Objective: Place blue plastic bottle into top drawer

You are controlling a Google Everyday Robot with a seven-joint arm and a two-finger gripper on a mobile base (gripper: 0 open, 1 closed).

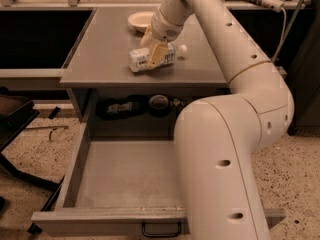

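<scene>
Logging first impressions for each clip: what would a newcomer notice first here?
The big white arm fills the right side, reaching from the foreground up to the cabinet top. There its claw is down at the bottle, which lies on its side near a bowl. Below, the drawer stands pulled wide open.

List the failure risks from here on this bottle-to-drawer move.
1. The bottle lies on its side on the cabinet top, with the tool down on its middle. A round body may roll or slip on lifting.
2. The bowl sits just behind the tool, so a swing back could hit it.
3. The arm overhangs the right side of the open drawer, which leaves a tight way down.
</scene>
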